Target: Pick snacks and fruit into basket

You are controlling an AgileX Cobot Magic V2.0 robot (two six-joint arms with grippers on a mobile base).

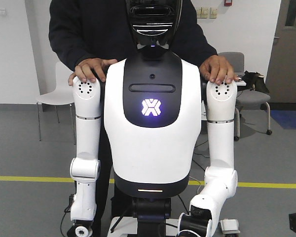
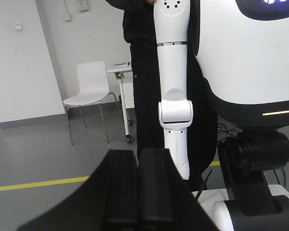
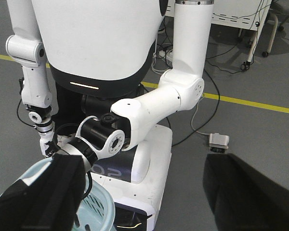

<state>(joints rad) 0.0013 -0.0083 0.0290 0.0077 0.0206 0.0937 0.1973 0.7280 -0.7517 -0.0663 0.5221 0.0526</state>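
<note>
Pale-green basket [image 3: 94, 211] lies low beside right hand [image 3: 135, 192], nearer arm, jaws wide apart, empty | left hand [image 2: 136, 192] pressed closed, holding nothing | no fruit or snacks visible.

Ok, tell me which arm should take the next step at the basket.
Probably right. The right gripper is open, with the pale blue basket close by one finger in its wrist view. The left gripper is shut, and its view shows no basket. No fruit is visible.
</note>
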